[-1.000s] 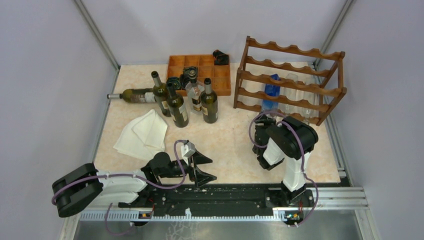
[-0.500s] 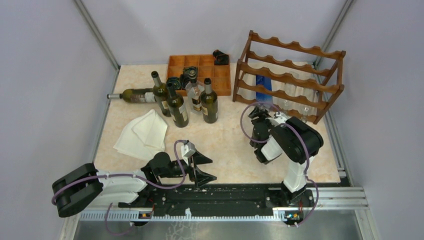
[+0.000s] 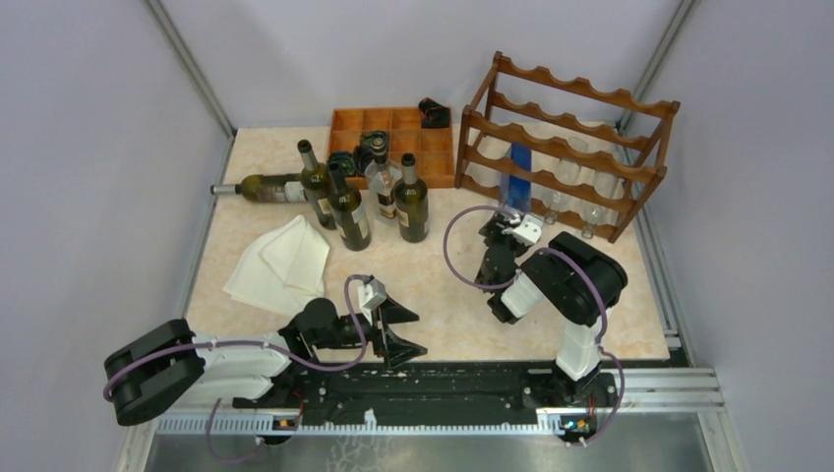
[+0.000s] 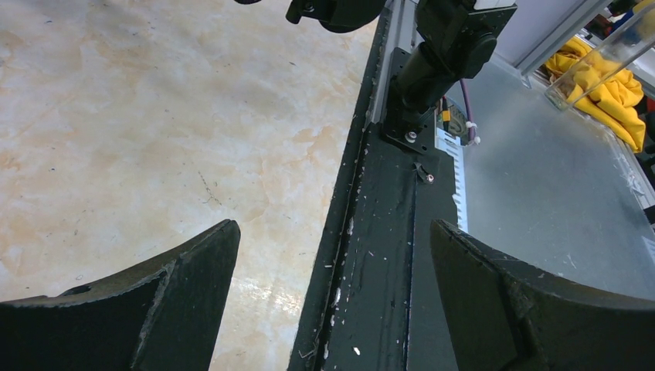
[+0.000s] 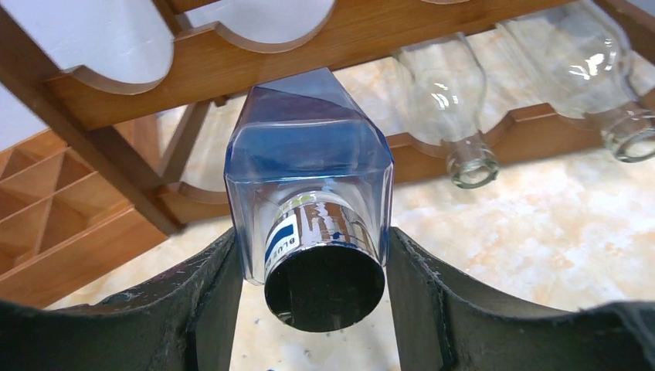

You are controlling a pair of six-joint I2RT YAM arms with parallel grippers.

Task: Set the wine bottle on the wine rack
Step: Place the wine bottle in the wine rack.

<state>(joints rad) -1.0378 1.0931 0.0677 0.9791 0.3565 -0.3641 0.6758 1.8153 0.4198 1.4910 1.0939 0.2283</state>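
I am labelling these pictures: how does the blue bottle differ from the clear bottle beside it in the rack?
The blue bottle is tinted blue with square shoulders; the clear bottle is colourless and round. The blue bottle has a printed band on its neck; the clear bottle's neck is bare. The right gripper clasps the blue bottle; nothing holds the clear bottle. Both lie in the rack, necks outward.

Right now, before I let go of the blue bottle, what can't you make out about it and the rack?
- Far end of the blue bottle: right wrist view, hidden behind a rail of the wine rack; seating unknown.
- Which tier it lies on: top view, rails cross it.
- Bodies of the clear bottles: right wrist view, cut off by the rail and top edge.
- Left wrist view shows neither bottle nor rack.
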